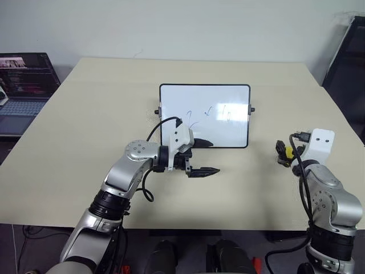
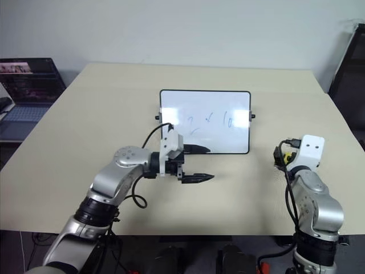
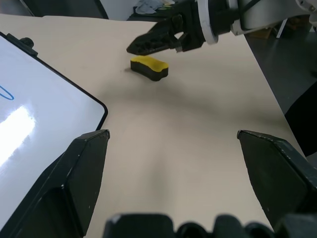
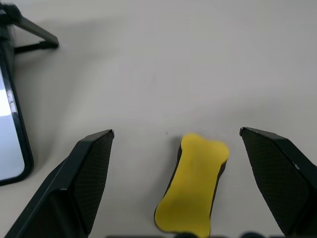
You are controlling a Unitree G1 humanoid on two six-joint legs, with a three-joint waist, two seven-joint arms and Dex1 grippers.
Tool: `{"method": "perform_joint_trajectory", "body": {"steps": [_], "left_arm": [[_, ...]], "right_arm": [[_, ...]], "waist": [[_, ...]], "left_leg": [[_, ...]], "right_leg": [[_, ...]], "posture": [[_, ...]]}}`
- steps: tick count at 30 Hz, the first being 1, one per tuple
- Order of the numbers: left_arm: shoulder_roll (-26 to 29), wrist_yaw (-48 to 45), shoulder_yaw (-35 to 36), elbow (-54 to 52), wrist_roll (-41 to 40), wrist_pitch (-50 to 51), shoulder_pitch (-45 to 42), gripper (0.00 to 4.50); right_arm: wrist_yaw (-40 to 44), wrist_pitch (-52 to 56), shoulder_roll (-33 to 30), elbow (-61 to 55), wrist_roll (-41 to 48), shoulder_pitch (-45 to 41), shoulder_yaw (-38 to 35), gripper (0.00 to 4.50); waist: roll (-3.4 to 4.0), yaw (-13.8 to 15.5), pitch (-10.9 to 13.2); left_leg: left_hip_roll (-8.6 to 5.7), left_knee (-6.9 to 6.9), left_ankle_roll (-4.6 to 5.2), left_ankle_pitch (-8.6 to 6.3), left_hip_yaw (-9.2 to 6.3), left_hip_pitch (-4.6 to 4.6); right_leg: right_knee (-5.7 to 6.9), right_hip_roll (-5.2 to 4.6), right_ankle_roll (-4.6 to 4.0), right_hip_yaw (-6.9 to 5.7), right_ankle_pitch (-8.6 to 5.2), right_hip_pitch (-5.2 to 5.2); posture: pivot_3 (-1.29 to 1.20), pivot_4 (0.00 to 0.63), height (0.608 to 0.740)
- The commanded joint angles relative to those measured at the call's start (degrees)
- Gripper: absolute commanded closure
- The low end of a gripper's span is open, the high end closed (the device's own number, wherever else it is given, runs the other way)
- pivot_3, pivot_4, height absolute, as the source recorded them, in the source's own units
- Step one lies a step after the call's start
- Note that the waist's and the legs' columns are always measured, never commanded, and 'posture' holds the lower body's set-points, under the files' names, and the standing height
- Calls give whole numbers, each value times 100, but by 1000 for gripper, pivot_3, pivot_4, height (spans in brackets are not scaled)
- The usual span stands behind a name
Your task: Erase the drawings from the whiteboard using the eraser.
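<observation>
Right of the whiteboard (image 1: 205,116), the eraser (image 4: 192,183) lies on the table (image 1: 102,103) between the wide-open fingers of the right gripper (image 4: 188,144). Drawings (image 1: 208,113) remain. Left gripper (image 1: 201,156) open, empty. Step: grasping; next, close on the eraser.

eraser (image 4: 193,186) lies on table (image 1: 85,114) right of whiteboard (image 1: 205,117).

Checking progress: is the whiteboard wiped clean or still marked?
Still marked: blue drawings show on the whiteboard, and the eraser lies on the table.
</observation>
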Motion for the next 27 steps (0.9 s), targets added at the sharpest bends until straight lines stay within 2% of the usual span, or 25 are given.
{"method": "perform_joint_trajectory", "body": {"steps": [1, 16, 19, 25, 27], "left_arm": [[-16, -66, 111, -57, -71, -147, -146, 0], [-51, -273, 44, 63, -10, -361, -318, 0], [-70, -267, 41, 74, -3, -370, -338, 0], [-82, -270, 44, 82, 18, -378, -337, 0], [-82, -265, 47, 88, 25, -381, -335, 0]], "right_arm": [[-239, -86, -32, 130, -203, -227, -92, 26], [-370, -229, 24, 998, -394, -575, -189, 26], [-347, -250, 21, 1059, -384, -588, -217, 611], [-296, -255, 13, 1095, -362, -539, -213, 2741], [-288, -256, 16, 1088, -359, -527, -215, 3306]], "waist": [[1, 0, 1], [2, -2, 1], [2, -8, 1], [3, -8, 2], [3, -8, 2]], "left_leg": [[0, 0, 0, 0, 1, 0], [0, -2, 0, 0, 2, -1], [0, -2, 0, 0, 3, 0], [1, -2, 0, 0, 3, -1], [1, -2, 0, 0, 3, -1]], "right_leg": [[0, 0, 0, 0, 0, -1], [0, 1, -1, 0, 0, -2], [0, 1, -1, -1, 0, -2], [0, 1, -1, 0, 0, -3], [0, 1, -1, 0, 0, -3]], "posture": [[0, 150, 740], [0, 150, 740], [0, 150, 740], [0, 150, 740], [0, 150, 740]]}}
